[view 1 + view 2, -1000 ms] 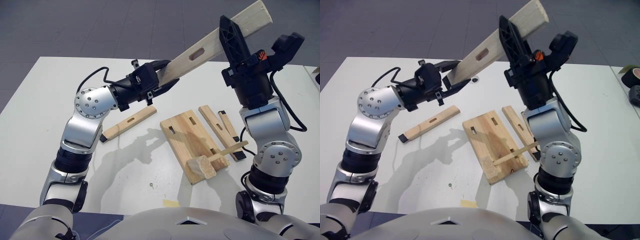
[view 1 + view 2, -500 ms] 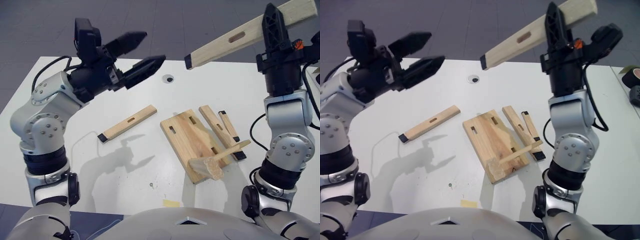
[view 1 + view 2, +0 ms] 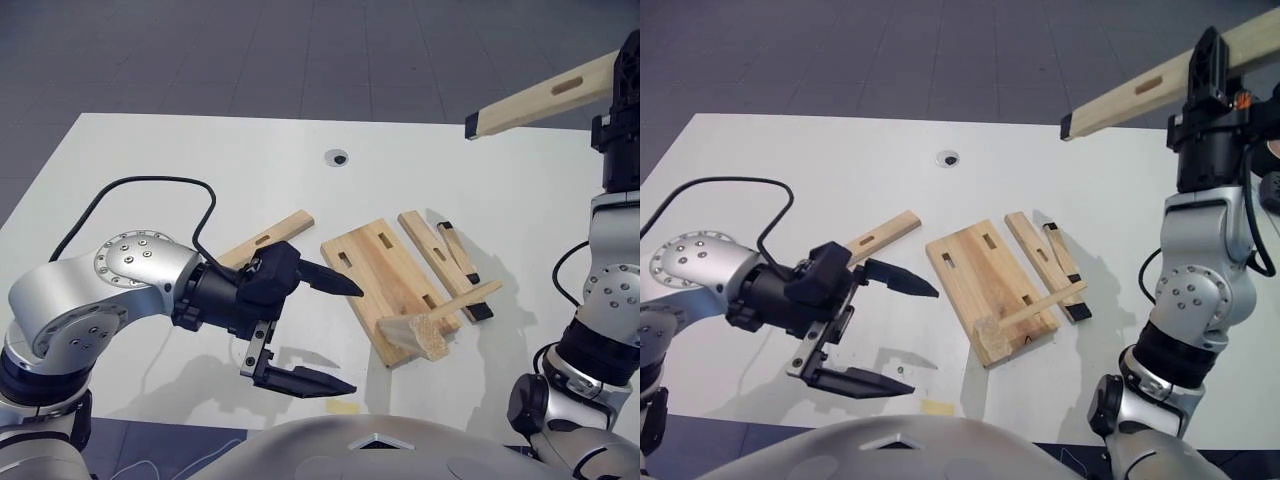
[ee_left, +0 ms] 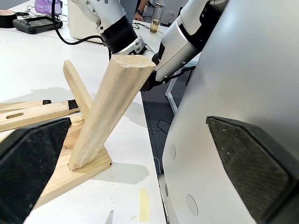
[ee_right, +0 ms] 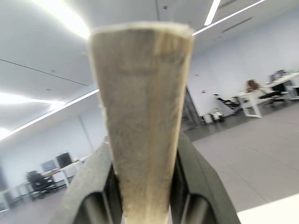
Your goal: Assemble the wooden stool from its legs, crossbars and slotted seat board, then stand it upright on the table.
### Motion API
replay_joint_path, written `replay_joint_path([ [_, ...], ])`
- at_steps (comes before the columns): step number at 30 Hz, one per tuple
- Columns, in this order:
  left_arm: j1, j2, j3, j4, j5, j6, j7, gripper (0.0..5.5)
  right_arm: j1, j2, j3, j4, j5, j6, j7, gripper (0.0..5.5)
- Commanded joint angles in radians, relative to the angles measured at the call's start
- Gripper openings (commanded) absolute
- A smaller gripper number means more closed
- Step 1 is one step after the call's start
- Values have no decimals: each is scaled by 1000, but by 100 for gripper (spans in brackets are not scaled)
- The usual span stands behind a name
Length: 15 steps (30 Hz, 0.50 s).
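The slotted seat board (image 3: 372, 268) lies flat mid-table. One leg (image 3: 418, 333) stands in its near corner, and a thin crossbar (image 3: 467, 296) leans across it. Another leg (image 3: 275, 232) lies left of the board, and two more pieces (image 3: 430, 252) lie to its right. My left gripper (image 3: 356, 338) hovers open just left of the board's near end, holding nothing. In the left wrist view its fingers (image 4: 28, 163) frame the standing leg (image 4: 110, 107). My right gripper (image 3: 1210, 75) is shut on a slotted leg (image 3: 1145, 88), held high over the table's right side.
A small round grommet (image 3: 339, 157) sits at the table's far middle. A strip of tape (image 3: 343, 407) lies at the front edge. A black object (image 3: 1270, 187) rests on the neighbouring table to the right. The table's left half has free room.
My left gripper let go of the raised leg, then swung nearly level over the table beside the seat board, staying open. My right arm carried the leg to the right.
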<state>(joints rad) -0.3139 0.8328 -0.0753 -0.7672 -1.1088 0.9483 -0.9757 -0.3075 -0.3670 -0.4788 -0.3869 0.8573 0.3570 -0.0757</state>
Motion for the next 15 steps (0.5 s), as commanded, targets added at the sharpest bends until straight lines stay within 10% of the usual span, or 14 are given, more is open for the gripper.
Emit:
replay_joint_path([
  [1, -46, -77, -74, 42, 112, -62, 50, 540, 11, 24, 12, 4, -40, -15, -3, 102],
  [15, -195, -172, -232, 213, 208, -109, -164, 540, 32, 83, 89, -13, -95, 0, 2, 102],
])
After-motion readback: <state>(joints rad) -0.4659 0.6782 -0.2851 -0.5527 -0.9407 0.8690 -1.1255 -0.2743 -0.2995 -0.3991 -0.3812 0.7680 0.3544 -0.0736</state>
